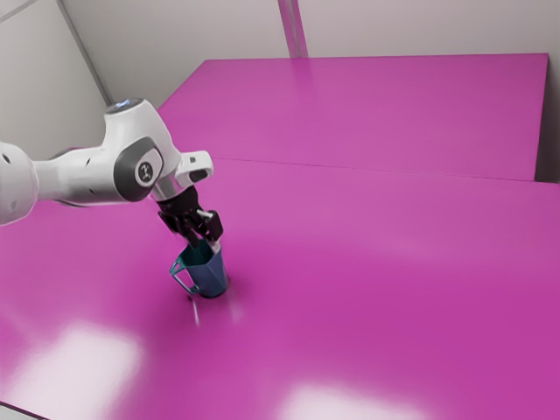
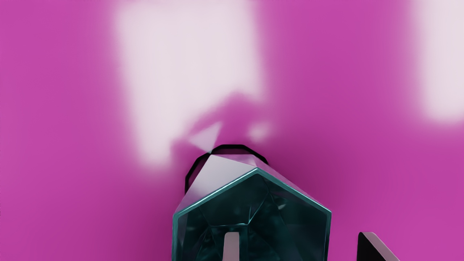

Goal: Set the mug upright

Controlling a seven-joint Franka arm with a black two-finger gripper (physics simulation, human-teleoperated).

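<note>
Exterior view: gripper (image 1: 206,243) pointing down, fingers wide, one inside the mug (image 1: 208,275), one outside; mouth up, long axis roughly vertical.

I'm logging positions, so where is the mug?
In the exterior view's left half, the mug is on the pink table, just below the gripper, one finger over its opening.

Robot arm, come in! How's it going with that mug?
Fingers open, one inside the mug, one outside. Mug looks upright, opening up. In the way: mug's wall, between fingers.
</note>
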